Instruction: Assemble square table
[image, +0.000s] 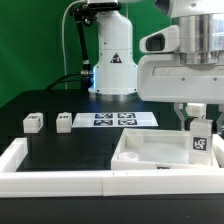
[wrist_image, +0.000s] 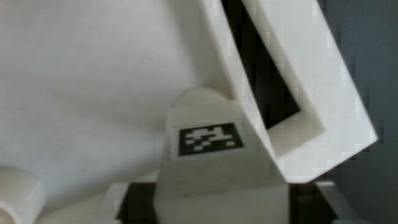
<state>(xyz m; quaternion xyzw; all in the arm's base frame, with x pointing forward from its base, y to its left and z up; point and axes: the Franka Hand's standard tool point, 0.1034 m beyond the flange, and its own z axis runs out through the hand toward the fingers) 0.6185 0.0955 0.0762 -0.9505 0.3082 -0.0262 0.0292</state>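
The arm (image: 185, 50) comes in from the top of the exterior view's right side and points its hand (image: 200, 124) straight down over the end of the slab (image: 150, 150) on that same side. The hand's fingers are closed on a leg (image: 200, 143), gripping its upper part, so the tagged face below them shows to the camera. In the wrist view this leg (wrist_image: 210, 140) stands upright between the two dark fingers (wrist_image: 139, 205), with the slab's flat white floor behind it and the raised rim just beside it. Whether the leg touches the slab I cannot tell. The slab lies on the black table (image: 40, 100), tucked against the white border wall (image: 60, 180). A loose leg (image: 32, 122) and a second loose leg (image: 64, 121) sit well apart from the slab, toward the exterior view's left, near the marker board (image: 115, 120)
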